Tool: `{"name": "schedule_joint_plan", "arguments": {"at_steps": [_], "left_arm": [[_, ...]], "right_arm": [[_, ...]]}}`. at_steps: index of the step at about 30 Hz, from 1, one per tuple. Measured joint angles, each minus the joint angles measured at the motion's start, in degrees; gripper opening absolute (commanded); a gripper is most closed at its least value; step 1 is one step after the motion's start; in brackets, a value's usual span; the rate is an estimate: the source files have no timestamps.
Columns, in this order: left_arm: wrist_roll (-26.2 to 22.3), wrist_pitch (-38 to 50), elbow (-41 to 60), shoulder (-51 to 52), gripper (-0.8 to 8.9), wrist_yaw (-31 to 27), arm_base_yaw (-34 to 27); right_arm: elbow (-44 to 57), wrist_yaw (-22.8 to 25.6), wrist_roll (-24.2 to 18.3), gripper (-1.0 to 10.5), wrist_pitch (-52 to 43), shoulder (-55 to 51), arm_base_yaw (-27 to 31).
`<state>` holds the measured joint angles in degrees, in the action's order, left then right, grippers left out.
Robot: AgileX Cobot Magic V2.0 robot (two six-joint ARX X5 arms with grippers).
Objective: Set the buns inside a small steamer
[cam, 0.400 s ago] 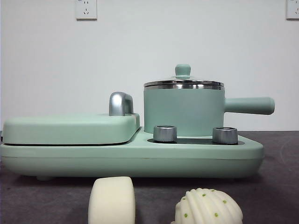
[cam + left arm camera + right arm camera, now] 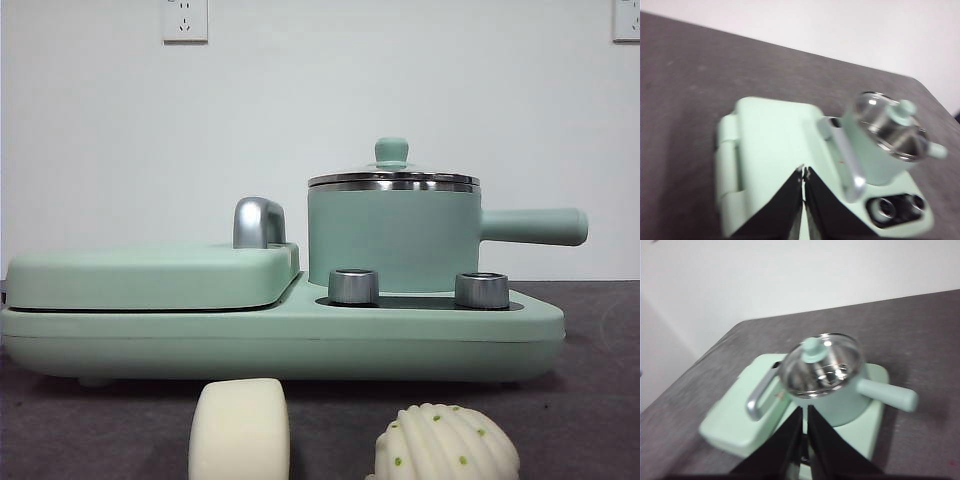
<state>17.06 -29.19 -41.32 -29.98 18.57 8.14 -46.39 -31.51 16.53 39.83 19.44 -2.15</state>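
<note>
We're at the start here: the small steamer (image 2: 392, 235) sits right of centre in the front view on its mint-green base, and the glass lid (image 2: 392, 176) is on, so that lid looks like our first job before any bun goes in. Down at the bottom edge of that frame the smooth bun (image 2: 240, 428) stands left of centre and the pleated bun (image 2: 446, 444) lies just right of it, both on the dark surface in front of the appliance, apart from each other.

To do this well, we'd go for the green knob (image 2: 813, 348), come down straight over it, lift vertically, and set the lid somewhere clear of the buns and the long handle (image 2: 887, 393). The flat griddle (image 2: 775, 145) beside the pot isn't our target.

Now the jaws. The left gripper (image 2: 804, 172) hangs short of the griddle, jaws pressed together, holding nothing. The right gripper (image 2: 805, 412) hovers high, short of the steamer, near the lid in its own view, jaws likewise closed and empty, touching nothing
</note>
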Motion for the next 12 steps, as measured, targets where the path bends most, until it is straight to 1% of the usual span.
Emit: {"name": "schedule_joint_plan", "arguments": {"at_steps": [5,9,12], "left_arm": [[-3.21,-5.7,-10.08,-9.11,0.09,8.07,0.98],[-5.64,-10.05,-15.21,-15.1,0.09,14.51,2.08],[-7.13,-11.08,-17.05,-17.59,0.09,16.61,2.86]], "right_arm": [[-9.05,-3.26,-5.97,0.1,6.64,6.73,0.0],[-12.94,-6.97,-10.91,0.1,10.14,10.49,0.0],[-13.51,-8.96,-13.22,0.1,10.45,11.69,0.0]]}}
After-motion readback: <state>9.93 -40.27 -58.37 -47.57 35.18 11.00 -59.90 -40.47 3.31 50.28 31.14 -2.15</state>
